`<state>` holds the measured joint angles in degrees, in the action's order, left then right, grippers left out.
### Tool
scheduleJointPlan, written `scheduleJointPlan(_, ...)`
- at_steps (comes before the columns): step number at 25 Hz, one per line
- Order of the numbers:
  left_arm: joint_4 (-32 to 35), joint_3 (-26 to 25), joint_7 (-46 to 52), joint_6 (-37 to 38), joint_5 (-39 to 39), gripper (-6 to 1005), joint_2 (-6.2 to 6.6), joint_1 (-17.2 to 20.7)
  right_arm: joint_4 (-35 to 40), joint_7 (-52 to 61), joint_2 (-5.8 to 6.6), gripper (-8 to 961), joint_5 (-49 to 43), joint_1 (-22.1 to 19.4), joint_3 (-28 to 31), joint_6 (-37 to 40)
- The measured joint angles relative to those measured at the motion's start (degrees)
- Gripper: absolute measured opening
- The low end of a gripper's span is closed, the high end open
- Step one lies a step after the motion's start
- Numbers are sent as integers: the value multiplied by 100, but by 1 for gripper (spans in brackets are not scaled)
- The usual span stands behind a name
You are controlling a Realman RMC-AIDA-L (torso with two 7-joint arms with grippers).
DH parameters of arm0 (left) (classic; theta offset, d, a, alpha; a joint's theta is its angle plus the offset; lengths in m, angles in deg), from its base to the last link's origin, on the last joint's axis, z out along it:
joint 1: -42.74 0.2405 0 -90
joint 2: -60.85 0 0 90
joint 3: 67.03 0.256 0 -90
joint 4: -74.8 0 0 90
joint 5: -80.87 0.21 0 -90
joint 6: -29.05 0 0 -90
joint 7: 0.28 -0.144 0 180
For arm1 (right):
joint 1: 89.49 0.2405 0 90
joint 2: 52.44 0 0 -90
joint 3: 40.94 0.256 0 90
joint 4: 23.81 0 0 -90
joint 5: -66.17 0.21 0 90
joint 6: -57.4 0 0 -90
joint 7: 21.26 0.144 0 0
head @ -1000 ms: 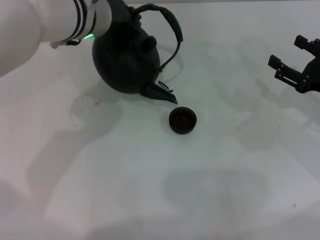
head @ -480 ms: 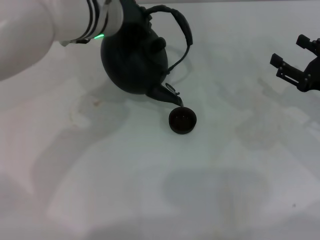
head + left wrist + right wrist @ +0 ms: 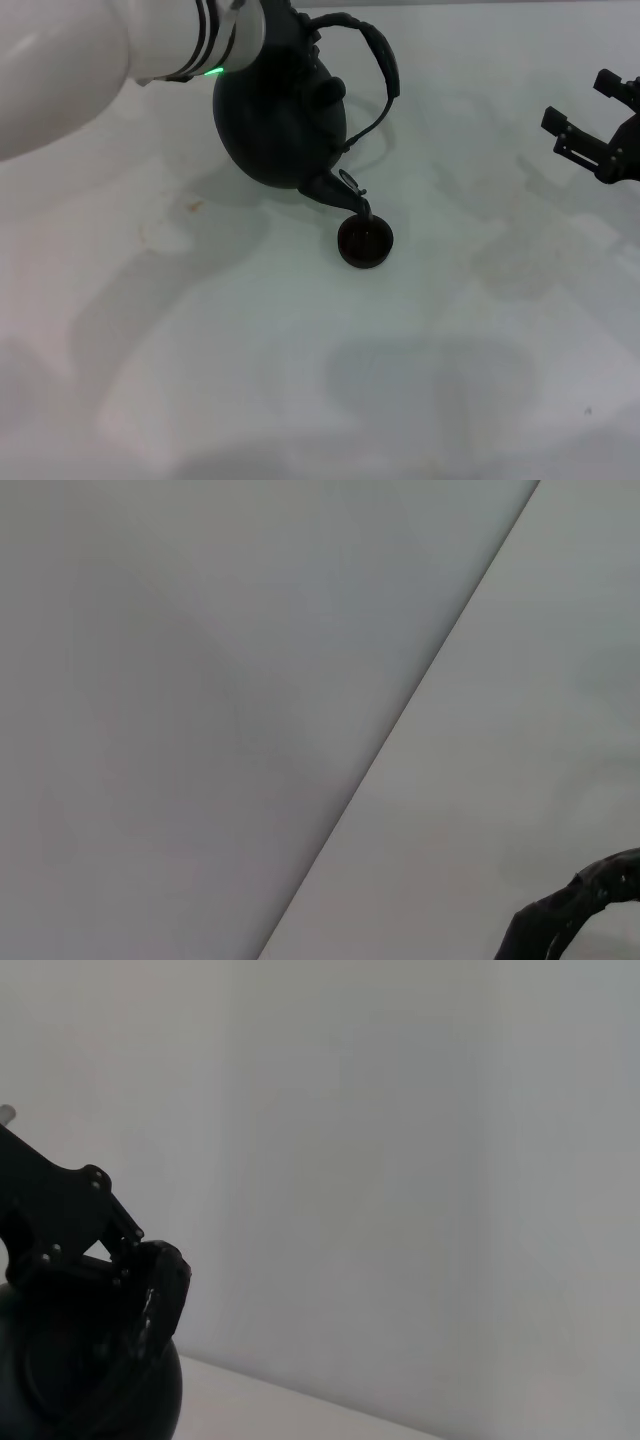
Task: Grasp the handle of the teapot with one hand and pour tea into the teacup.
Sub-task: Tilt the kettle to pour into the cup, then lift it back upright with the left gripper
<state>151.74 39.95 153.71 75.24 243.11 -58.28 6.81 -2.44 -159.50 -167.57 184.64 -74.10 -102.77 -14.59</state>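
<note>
White table [image 3: 300, 380]: tilted teapot [image 3: 280, 125], spout seemingly over teacup [image 3: 365, 241].

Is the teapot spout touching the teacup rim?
Cannot tell. In the head view the teapot is tilted and its spout tip overlaps the far rim of the teacup, dark on dark; no gap or contact shows plainly.

a plain white desk [image 3: 300, 380] fills the head view, marked by soft grey shadows and faint stains. a bare pale grey wall [image 3: 400, 1160] rises behind it.
</note>
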Motion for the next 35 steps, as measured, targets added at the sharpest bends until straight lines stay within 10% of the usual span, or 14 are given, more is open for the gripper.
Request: scheduleJointPlan(35, -285, -4, -353, 263, 9, 118, 15, -417, -67, -70, 9, 860, -9, 70, 27, 204)
